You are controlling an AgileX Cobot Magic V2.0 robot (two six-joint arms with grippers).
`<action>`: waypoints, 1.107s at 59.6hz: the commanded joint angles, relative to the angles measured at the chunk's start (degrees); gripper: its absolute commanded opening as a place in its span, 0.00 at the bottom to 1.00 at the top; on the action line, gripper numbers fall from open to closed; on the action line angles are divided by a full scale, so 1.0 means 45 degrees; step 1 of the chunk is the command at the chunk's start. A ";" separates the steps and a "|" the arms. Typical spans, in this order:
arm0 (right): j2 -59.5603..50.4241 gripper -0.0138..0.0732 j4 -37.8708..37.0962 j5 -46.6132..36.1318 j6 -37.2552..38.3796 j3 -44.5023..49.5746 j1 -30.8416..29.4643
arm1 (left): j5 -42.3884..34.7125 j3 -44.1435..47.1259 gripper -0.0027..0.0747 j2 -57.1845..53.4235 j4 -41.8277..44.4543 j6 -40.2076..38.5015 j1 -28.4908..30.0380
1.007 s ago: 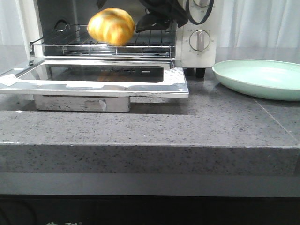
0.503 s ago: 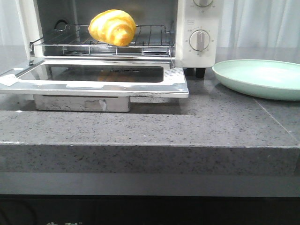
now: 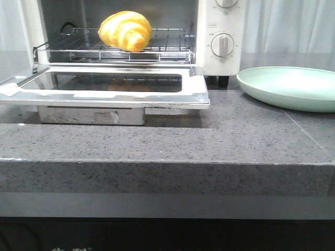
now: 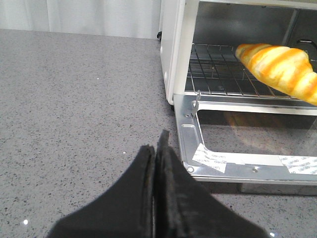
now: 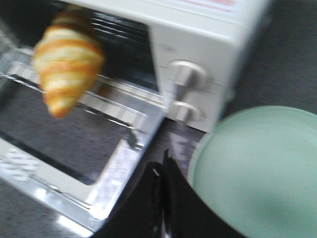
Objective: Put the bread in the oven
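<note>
The golden-yellow bread (image 3: 125, 30) lies on the wire rack (image 3: 172, 48) inside the white oven (image 3: 225, 21), whose glass door (image 3: 112, 83) hangs open and flat. It also shows in the left wrist view (image 4: 282, 69) and the right wrist view (image 5: 67, 62). No gripper shows in the front view. My left gripper (image 4: 157, 148) is shut and empty over the counter, beside the door's corner. My right gripper (image 5: 162, 166) is shut and empty, above the gap between the oven door and the plate.
A pale green round plate (image 3: 293, 88) sits on the grey stone counter (image 3: 157, 141) right of the oven; it also shows in the right wrist view (image 5: 257, 168). The oven knobs (image 3: 222, 45) face forward. The counter's front edge drops off near the camera.
One second ago my right gripper was at the oven opening beside the bread. It has since withdrawn out of the front view, leaving the bread resting on the rack.
</note>
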 commanded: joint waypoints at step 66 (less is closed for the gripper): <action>-1.5125 0.09 -0.2528 -0.7601 0.1604 1.3154 -0.0098 | -0.0953 -0.0330 0.01 0.0084 -0.0135 -0.0035 -0.0001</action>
